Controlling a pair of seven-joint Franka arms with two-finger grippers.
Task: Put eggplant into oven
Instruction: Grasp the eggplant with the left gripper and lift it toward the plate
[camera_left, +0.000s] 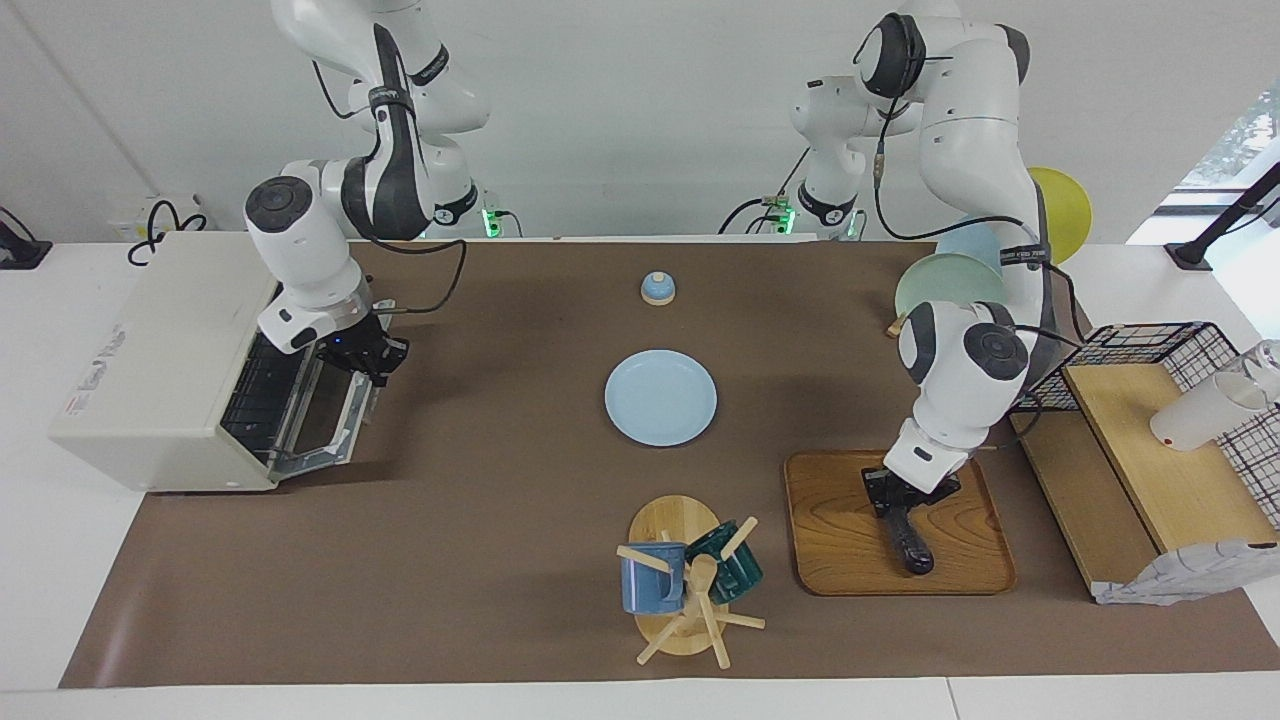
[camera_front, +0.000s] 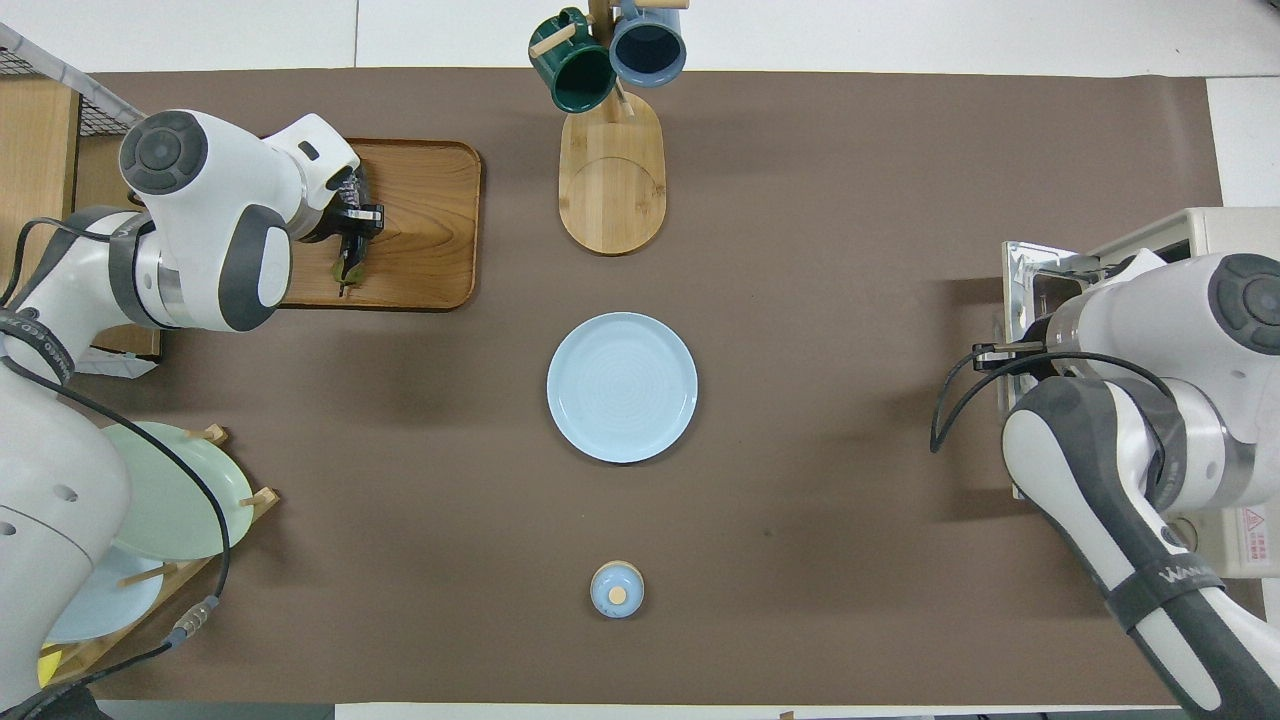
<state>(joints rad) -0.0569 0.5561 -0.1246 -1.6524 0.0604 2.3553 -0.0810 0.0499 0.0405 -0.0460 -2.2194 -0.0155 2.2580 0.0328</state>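
Observation:
The dark eggplant (camera_left: 908, 540) lies on a wooden tray (camera_left: 840, 540) toward the left arm's end of the table. My left gripper (camera_left: 900, 498) is down on the eggplant's end nearer the robots, and the rest sticks out from under it. In the overhead view the left gripper (camera_front: 350, 225) covers most of the eggplant (camera_front: 347, 272). The cream-white oven (camera_left: 150, 360) stands at the right arm's end with its glass door (camera_left: 325, 420) dropped open and the wire rack showing. My right gripper (camera_left: 368, 358) is at the open door's upper edge.
A light blue plate (camera_left: 660, 397) lies mid-table, with a small blue knobbed lid (camera_left: 657, 288) nearer the robots. A mug tree (camera_left: 690, 590) holds blue and green mugs beside the tray. A black wire rack with wooden shelves (camera_left: 1150, 440) and a plate rack (camera_left: 950, 280) stand at the left arm's end.

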